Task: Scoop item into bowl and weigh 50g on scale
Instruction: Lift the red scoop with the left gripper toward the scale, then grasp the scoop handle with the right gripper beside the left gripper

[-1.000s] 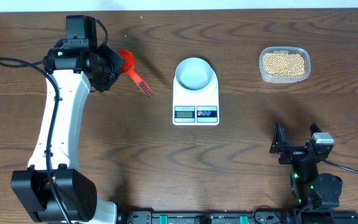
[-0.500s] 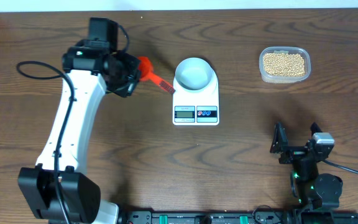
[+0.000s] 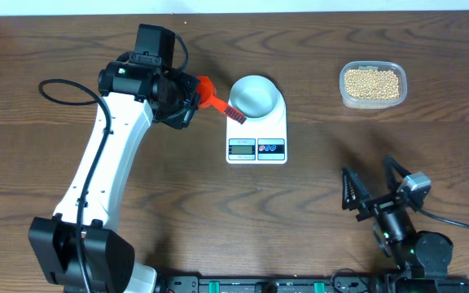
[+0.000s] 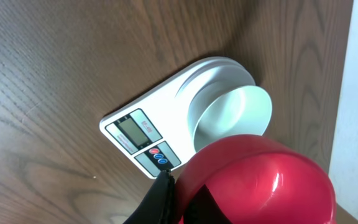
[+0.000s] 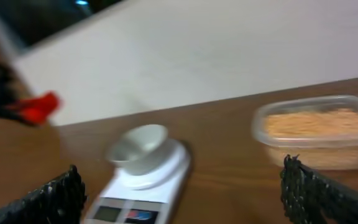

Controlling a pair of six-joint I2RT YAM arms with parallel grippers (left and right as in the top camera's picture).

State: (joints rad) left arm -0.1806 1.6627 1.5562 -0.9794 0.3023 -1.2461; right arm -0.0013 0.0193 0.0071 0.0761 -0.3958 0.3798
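My left gripper [image 3: 186, 96] is shut on a red plastic scoop [image 3: 206, 86], held just left of the scale. The scoop's handle end [image 3: 234, 112] reaches over the bowl's left rim. In the left wrist view the red scoop [image 4: 260, 180] fills the lower right, with one black finger [image 4: 160, 199] against it. The empty pale bowl [image 3: 255, 94] sits on the white scale [image 3: 256, 134]. Tan beans [image 3: 372, 82] fill a clear tub at the far right. My right gripper [image 3: 371, 194] is open and empty near the front edge, facing the scale [image 5: 142, 186], the bowl [image 5: 138, 146] and the beans [image 5: 316, 124].
The clear tub [image 3: 344, 96] stands about a hand's width right of the scale. The left arm's white link [image 3: 96, 171] and its black cable [image 3: 51, 89] stretch over the left half of the wooden table [image 3: 316, 163]. The right wrist view is blurred.
My left gripper has carried the red scoop rightwards, from well left of the scale up to the bowl's left rim. My right gripper has stayed wide open and shifted its pose.
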